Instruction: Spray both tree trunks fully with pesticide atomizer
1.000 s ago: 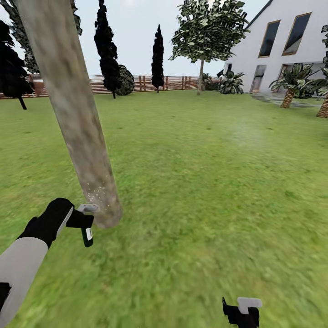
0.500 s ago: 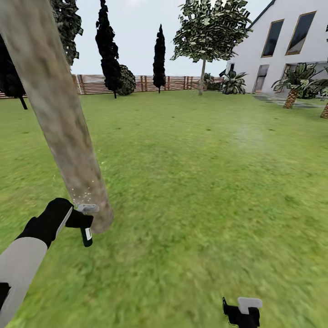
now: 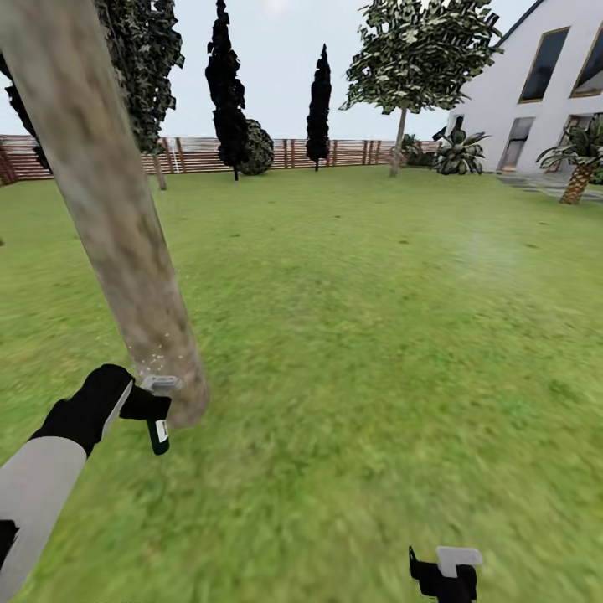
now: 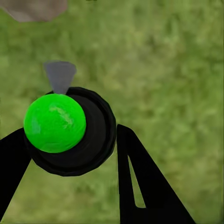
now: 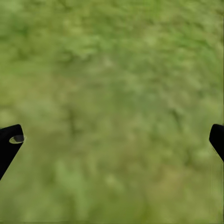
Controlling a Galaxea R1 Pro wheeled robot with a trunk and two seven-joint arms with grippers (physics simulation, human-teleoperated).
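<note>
- While the left gripper [image 3: 149,400] is clenched on the pesticide atomizer [image 3: 159,423], the bottle hangs just beside the foot of the near tree trunk [image 3: 126,234], at the lower left of the head view.
- From the left wrist camera, the atomizer [image 4: 70,130] shows as a dark round body with a bright green top, seated between the two black fingers [image 4: 140,186]; its grey nozzle points away from the wrist toward the trunk's grey-brown base [image 4: 35,8].
- That is the relation that matters: the trunk lies straight ahead of the nozzle and very close, and its long axis runs up and away, leaning in the head view toward the upper left.
- A sprinkle of whitish pesticide [image 3: 155,360] specks sits low on the bark, just above the nozzle; higher up the trunk looks bare, so most of its length probably remains to be covered.
- Judging from this, the spray needs to travel up along the trunk.
- The right gripper [image 3: 444,576] hangs low at the right, well apart from the trunk, its fingers spread wide over bare lawn [image 5: 112,93] and holding nothing; the left arm is clearly the nearer one.
- A second broad-crowned tree [image 3: 402,126] stands far across the garden [image 3: 377,293], near the white house [image 3: 536,109] and the slatted fence [image 3: 352,152].
</note>
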